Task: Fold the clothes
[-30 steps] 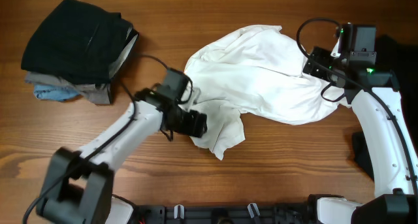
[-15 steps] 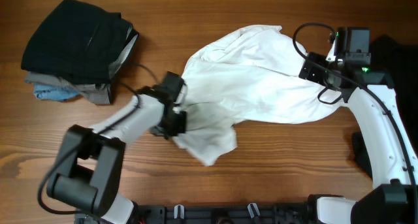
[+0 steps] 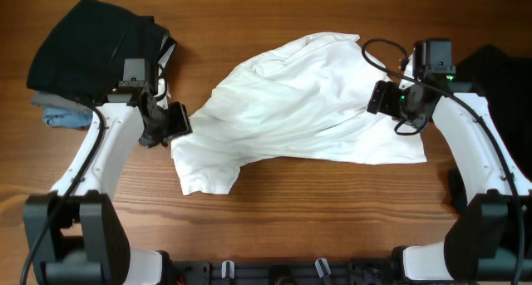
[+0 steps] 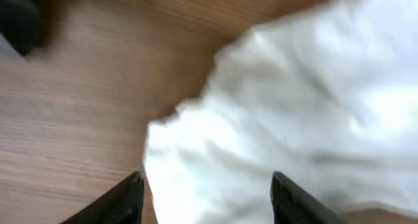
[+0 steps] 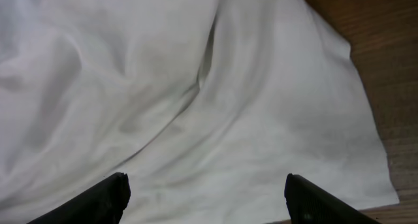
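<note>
White T-shirt [image 3: 299, 102]: I see it lying loose and rumpled across the middle of the table [image 3: 332, 11]. It runs from the left arm's tool over to the right arm's, and one flap hangs down towards the near edge on the left side.

Left gripper [image 3: 170, 123]: it sits at the shirt's left edge. In my left wrist view, which is blurred, the two fingers stand well apart. The cloth's edge and bare wood lie beneath them, and I see nothing pinched between them.

Right gripper [image 3: 381, 98]: it is over the right part of the shirt, a little in from the far right hem. My right wrist view shows both fingers spread wide, with creased white fabric filling the frame below. The jaws are not closed on any cloth.

Black garment [image 3: 503, 77]: a dark heap at the right edge of the table, behind the right arm and apart from the shirt.

Stack of folded clothes [image 3: 91, 52]: far left corner, with black on top and grey and pale blue layers under it. It is just beyond the left arm's wrist.
</note>
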